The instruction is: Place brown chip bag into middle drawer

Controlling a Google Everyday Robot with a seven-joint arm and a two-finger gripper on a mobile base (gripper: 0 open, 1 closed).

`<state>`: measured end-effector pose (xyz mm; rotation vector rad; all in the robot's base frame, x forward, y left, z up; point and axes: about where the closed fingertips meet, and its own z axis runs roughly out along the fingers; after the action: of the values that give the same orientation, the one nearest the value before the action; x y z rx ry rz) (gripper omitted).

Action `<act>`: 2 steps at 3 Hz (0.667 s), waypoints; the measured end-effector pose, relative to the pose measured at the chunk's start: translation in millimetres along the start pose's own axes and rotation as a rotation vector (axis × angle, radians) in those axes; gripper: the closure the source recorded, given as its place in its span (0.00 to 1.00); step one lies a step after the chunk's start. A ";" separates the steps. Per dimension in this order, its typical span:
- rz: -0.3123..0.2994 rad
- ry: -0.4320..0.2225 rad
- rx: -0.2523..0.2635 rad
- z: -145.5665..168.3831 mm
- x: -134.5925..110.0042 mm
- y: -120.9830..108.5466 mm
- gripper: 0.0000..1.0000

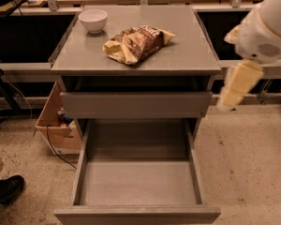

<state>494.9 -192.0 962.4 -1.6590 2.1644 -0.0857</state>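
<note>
One gripper (236, 86): hanging right of the cabinet top (192, 50), open
brown chip bag (136, 43): lying on cabinet top
middle drawer (138, 184): standing open

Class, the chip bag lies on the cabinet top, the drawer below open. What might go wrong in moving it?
The gripper hangs right of the cabinet, above its top; lowering toward the brown chip bag it may strike the edge. The crumpled bag may slip, or nudge the nearby white bowl. The other drawer front juts over the middle drawer and may snag the bag.
</note>
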 end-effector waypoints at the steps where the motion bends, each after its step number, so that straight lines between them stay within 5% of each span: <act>1: -0.023 -0.079 0.051 38.5 -44.0 -46.8 0.00; 2: -0.064 -0.147 0.094 69.9 -93.4 -86.2 0.00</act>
<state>617.7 -115.8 949.9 -1.6290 1.9695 -0.0799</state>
